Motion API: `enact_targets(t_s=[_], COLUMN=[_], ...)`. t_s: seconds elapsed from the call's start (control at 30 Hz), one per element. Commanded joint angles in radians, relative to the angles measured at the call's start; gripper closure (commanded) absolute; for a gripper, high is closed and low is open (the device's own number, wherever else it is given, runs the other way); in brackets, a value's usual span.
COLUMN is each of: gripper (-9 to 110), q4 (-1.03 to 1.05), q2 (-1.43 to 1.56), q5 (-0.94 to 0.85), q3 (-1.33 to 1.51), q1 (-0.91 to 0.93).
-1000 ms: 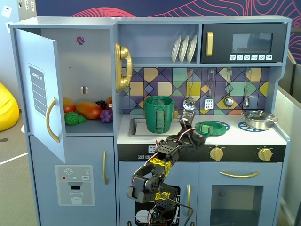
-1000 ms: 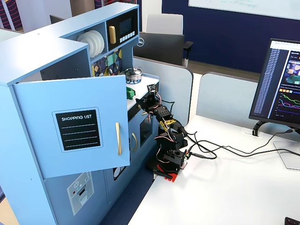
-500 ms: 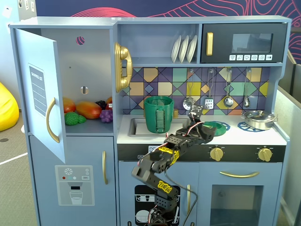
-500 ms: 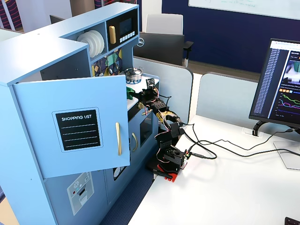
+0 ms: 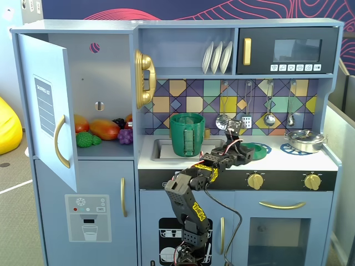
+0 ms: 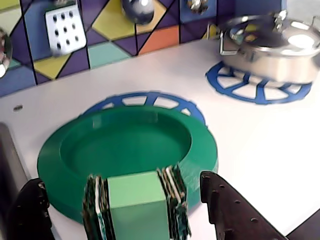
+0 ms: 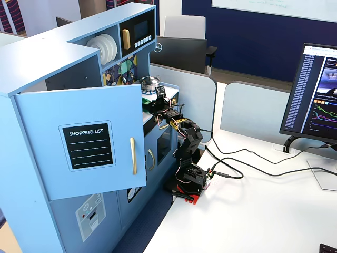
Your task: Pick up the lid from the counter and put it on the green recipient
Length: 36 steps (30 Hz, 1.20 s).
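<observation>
My fingers (image 6: 127, 200) straddle the near rim of the lid (image 6: 125, 150), one dark finger (image 6: 27, 210) at lower left in the wrist view and the other (image 6: 230, 210) at lower right, with the lid's light green band handle (image 6: 137, 205) standing between them. They look spread, with a gap on either side of that handle, so I judge that I am released and have not clamped yet. The lid lies flat on the white counter (image 6: 260, 145), hollow side up, partly covering a blue burner ring (image 6: 145, 97) (only the ring's far arc shows behind it). I come at it low and from the front because the band handle is the only part thin enough for me to pinch.

In a fixed view the lid (image 5: 256, 149) rests right of the sink, and my arm (image 5: 191, 191) reaches up to it from below the counter edge. The green recipient (image 5: 187, 134) stands upright in the sink (image 5: 158, 148), well apart from the lid to the left in that view, its strap handle facing forward; I cannot see whether anything is inside it. A silver pot (image 6: 272, 47) sits on the other burner ring, lidded. The open cupboard holds toy fruit (image 5: 102, 130), and white plates (image 5: 217, 57) stand in the rack above. The other fixed view shows my base clamped to the desk (image 7: 253, 211) beside the toy kitchen.
</observation>
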Motion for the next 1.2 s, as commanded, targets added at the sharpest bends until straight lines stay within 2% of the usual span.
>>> enact_targets(t_s=[0.0,0.4,0.47,0.53,0.9,1.17], gripper=[70,75,86,101,102,102], q4=[-0.038,-0.049,-0.046,-0.046,-0.061,-0.014], q2=[0.000,-0.026,-0.028,-0.031,-0.011,0.005], q5=[-0.018,-0.031,-0.040,-0.032,0.014,0.023], q3=[-0.061,-0.061,-0.055,-0.058,-0.066,-0.230], q1=[-0.012,-0.003,-0.012,-0.025,-0.018,-0.026])
